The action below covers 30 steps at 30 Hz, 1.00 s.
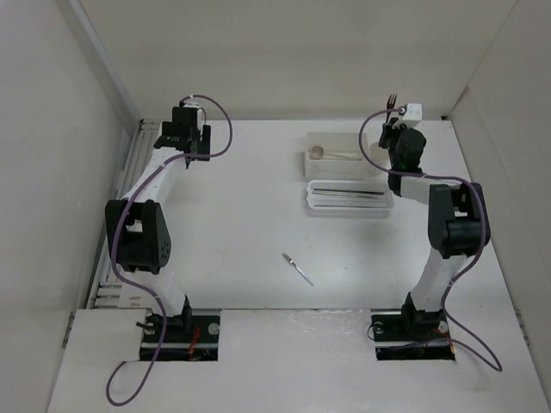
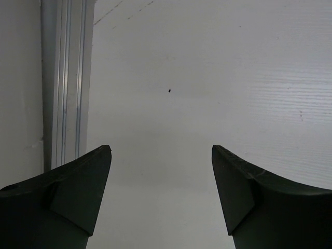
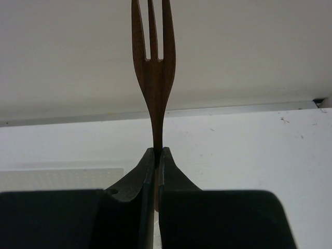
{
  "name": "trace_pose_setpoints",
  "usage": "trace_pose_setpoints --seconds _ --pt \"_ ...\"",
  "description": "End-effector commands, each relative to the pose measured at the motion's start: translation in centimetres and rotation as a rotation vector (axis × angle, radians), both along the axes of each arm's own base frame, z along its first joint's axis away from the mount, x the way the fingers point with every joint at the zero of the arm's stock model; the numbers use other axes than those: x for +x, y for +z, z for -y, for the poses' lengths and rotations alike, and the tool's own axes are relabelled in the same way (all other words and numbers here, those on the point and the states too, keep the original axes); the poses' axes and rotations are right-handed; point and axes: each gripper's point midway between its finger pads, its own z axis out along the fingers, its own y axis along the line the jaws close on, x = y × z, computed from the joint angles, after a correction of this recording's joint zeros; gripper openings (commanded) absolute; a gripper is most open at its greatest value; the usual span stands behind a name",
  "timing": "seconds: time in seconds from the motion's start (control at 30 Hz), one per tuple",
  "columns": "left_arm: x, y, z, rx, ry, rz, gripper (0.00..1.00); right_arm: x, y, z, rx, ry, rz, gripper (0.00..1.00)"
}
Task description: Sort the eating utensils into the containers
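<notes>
A low whitish perforated basket tray (image 1: 349, 212) sits on the white table (image 1: 241, 224), with thin dark chopsticks (image 1: 349, 191) lying lengthwise inside it. Just beyond the tray's far side, close enough that I cannot tell whether they touch, stands a plain whitish rectangular box (image 1: 306, 163) holding a beige spoon (image 1: 331, 154), bowl at the left end. The right gripper (image 3: 156, 153) is past the tray's far right corner, just right of the box, its fingers pinched tight on the handle of a long brown fork (image 3: 154, 78). The fork is held above the table, its tines pointing towards the pale back wall (image 3: 233, 46). The right arm's dark forearm runs down alongside the tray's right end. A small silver fork (image 1: 298, 268) lies flat and slanted on the bare table, on the near side of the tray and towards its left end, apart from everything else. Well to the left of the tray, the left gripper (image 2: 162, 155) hangs over bare table with its dark fingers (image 2: 78, 197) spread wide, nothing between them, and a ribbed aluminium rail (image 2: 67, 78) just to its left.
</notes>
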Motion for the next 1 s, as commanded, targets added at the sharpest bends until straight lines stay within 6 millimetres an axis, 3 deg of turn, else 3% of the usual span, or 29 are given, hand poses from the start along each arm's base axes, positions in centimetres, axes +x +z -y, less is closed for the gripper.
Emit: trace_pose_setpoints --seconds 0.0,0.13,0.17,0.23,0.4,0.47,0.6,0.8,0.87,0.97 --pt "1.4 3.1 -0.7 0.035 0.019 0.079 0.75 0.6 3.6 -0.4 0.019 0.035 0.141 0.0" --pt "1.4 2.8 -1.1 0.058 0.029 0.068 0.75 0.8 2.8 -0.2 0.019 0.026 0.11 0.0" --pt "1.4 2.8 -1.1 0.058 0.029 0.068 0.75 1.0 3.4 -0.5 0.018 0.043 0.123 0.0" --pt "1.4 2.4 -1.2 0.065 0.037 0.06 0.75 1.3 1.9 -0.4 0.006 0.062 0.089 0.0" --pt "1.6 2.6 -1.2 0.071 0.032 0.067 0.75 1.0 1.8 -0.2 -0.025 0.132 0.098 0.0" --pt "1.6 2.6 -1.2 0.071 0.032 0.067 0.75 0.9 0.3 -0.4 -0.061 0.153 0.038 0.0" --pt "1.6 2.6 -1.2 0.071 0.032 0.067 0.75 0.8 0.8 -0.2 -0.076 0.163 0.047 0.0" --pt "1.6 2.6 -1.2 0.071 0.032 0.067 0.75 0.6 -0.2 0.2 -0.073 0.164 0.017 0.0" --pt "1.4 2.2 -1.3 0.072 0.032 0.057 0.75 0.5 -0.5 0.5 -0.072 0.166 0.006 0.03" --pt "1.3 2.6 -1.3 0.071 0.032 0.067 0.75 0.4 -0.2 0.2 -0.082 0.188 0.007 0.19"
